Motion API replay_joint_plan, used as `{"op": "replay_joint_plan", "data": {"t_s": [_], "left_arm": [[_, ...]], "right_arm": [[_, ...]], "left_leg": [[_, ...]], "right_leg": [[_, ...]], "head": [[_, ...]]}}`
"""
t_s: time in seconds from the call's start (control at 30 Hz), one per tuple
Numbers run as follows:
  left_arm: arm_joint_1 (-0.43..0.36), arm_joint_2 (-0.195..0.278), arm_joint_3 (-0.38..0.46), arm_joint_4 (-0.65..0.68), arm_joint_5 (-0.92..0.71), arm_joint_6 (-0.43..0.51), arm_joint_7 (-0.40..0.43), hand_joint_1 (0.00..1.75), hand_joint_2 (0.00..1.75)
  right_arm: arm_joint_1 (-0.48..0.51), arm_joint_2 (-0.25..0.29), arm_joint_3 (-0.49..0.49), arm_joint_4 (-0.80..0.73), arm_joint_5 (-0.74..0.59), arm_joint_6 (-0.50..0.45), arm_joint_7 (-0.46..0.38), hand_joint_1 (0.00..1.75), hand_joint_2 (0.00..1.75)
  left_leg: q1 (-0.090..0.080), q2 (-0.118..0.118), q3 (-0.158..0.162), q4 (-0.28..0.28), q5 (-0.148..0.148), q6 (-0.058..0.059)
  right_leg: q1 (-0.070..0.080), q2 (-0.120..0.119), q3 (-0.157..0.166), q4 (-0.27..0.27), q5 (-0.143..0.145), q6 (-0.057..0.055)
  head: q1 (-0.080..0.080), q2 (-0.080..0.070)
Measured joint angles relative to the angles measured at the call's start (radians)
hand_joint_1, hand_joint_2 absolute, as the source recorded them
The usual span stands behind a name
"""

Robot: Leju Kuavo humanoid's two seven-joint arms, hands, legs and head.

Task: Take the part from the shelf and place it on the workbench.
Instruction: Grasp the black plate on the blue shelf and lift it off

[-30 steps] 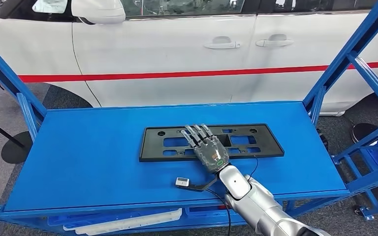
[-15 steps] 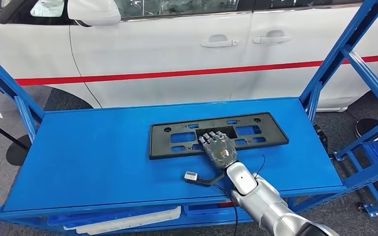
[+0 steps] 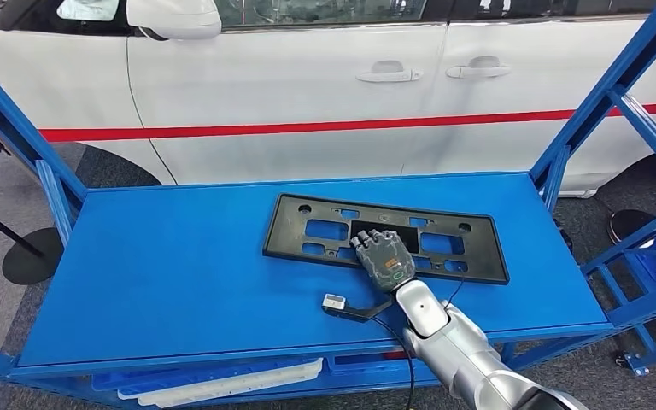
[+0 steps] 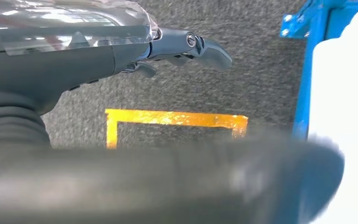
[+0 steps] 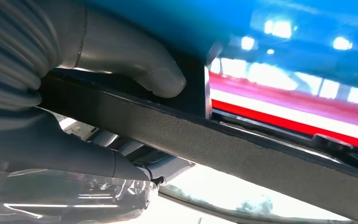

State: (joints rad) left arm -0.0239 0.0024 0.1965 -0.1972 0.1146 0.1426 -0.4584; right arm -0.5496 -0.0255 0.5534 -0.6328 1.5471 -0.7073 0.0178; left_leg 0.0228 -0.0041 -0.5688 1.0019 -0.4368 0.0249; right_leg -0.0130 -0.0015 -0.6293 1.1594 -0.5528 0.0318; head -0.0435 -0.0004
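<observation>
Head view looks down from high onto the blue shelf point(image 3: 179, 273) and the white car point(image 3: 307, 94) behind. Right wrist view sits very close behind the right hand point(image 3: 383, 259), sharing the black part point(image 3: 444, 256). Left wrist view faces the grey floor point(image 4: 242, 84).

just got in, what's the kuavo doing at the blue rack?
Its right hand grips the near edge of the black plastic part, a flat plate with cutouts, lying on the blue shelf top. The right wrist view shows the thumb on one face and the fingers on the other, so the edge is clamped. The left hand hangs over grey floor, holding nothing. A white car is parked behind.
</observation>
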Motion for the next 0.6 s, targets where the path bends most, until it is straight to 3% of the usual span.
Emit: {"op": "replay_joint_plan", "data": {"t_s": [0.07,0.1,0.13,0.23,0.3,0.4,0.47,0.53,0.57,0.6], "left_arm": [[0.0,0.001,0.004,0.0,0.001,-0.005,-0.011,0.0,1.75],[0.0,0.001,0.006,0.0,0.002,-0.007,-0.013,0.0,1.75],[0.0,0.001,0.008,0.0,0.003,-0.007,-0.015,0.0,1.75],[-0.002,0.0,0.016,0.0,0.008,-0.005,-0.017,0.0,1.75],[-0.003,-0.001,0.023,0.0,0.01,-0.004,-0.021,0.0,1.75],[-0.002,-0.002,0.029,0.0,0.011,-0.004,-0.029,0.0,1.75],[-0.001,-0.002,0.033,0.0,0.012,-0.004,-0.031,0.0,1.75],[0.001,-0.003,0.039,0.0,0.012,-0.004,-0.023,0.0,1.75],[0.003,-0.002,0.044,0.0,0.012,-0.005,-0.018,0.0,1.75],[0.004,-0.002,0.048,0.0,0.012,-0.009,-0.015,0.0,1.75]], "right_arm": [[0.001,0.001,-0.002,0.0,-0.002,0.0,-0.009,1.75,1.75],[0.0,0.003,-0.003,0.0,-0.006,0.0,-0.015,1.75,1.75],[-0.002,0.005,-0.004,-0.001,-0.01,0.0,-0.021,1.75,1.75],[-0.009,0.012,-0.008,-0.013,-0.036,0.0,-0.047,1.75,1.75],[-0.006,0.016,-0.015,-0.035,-0.066,0.001,-0.074,1.75,1.75],[0.006,0.019,-0.029,-0.083,-0.137,0.001,-0.135,1.75,1.75],[0.027,0.022,-0.051,-0.149,-0.278,0.001,-0.256,1.75,1.75],[0.057,0.024,-0.073,-0.24,-0.468,0.003,-0.416,1.75,1.75],[0.07,0.024,-0.079,-0.285,-0.554,0.008,-0.478,1.75,1.75],[0.082,0.023,-0.083,-0.331,-0.642,0.019,-0.532,1.75,1.75]], "left_leg": [[-0.003,0.0,-0.003,0.001,0.0,0.003],[-0.004,0.0,-0.003,0.001,0.0,0.003],[-0.005,0.0,-0.002,0.001,0.0,0.002],[-0.009,-0.002,0.002,0.002,-0.002,-0.003],[-0.01,-0.002,0.0,0.002,-0.002,-0.013],[-0.008,-0.001,-0.005,0.008,-0.008,-0.031],[-0.007,-0.001,-0.032,0.074,-0.052,-0.038],[-0.004,0.0,-0.091,0.209,-0.118,-0.044],[-0.004,0.0,-0.116,0.265,-0.137,-0.047],[-0.003,0.0,-0.127,0.289,-0.137,-0.049]], "right_leg": [[0.0,0.0,-0.06,0.117,-0.039,0.002],[0.0,0.0,-0.068,0.128,-0.03,0.001],[0.0,0.0,-0.055,0.097,-0.003,-0.003],[0.007,0.001,0.039,-0.101,0.089,-0.021],[0.013,0.0,0.061,-0.155,0.1,-0.028],[0.01,-0.002,0.062,-0.166,0.107,-0.041],[0.005,-0.005,0.067,-0.176,0.113,-0.052],[0.008,-0.006,0.068,-0.177,0.112,-0.058],[0.009,-0.005,0.068,-0.176,0.111,-0.059],[0.01,-0.003,0.07,-0.175,0.11,-0.059]], "head": [[0.0,0.0],[0.0,0.0],[0.0,0.0],[0.0,0.0],[0.0,0.0],[0.0,0.0],[0.0,0.0],[0.0,0.0],[0.0,0.0],[0.0,0.0]]}}
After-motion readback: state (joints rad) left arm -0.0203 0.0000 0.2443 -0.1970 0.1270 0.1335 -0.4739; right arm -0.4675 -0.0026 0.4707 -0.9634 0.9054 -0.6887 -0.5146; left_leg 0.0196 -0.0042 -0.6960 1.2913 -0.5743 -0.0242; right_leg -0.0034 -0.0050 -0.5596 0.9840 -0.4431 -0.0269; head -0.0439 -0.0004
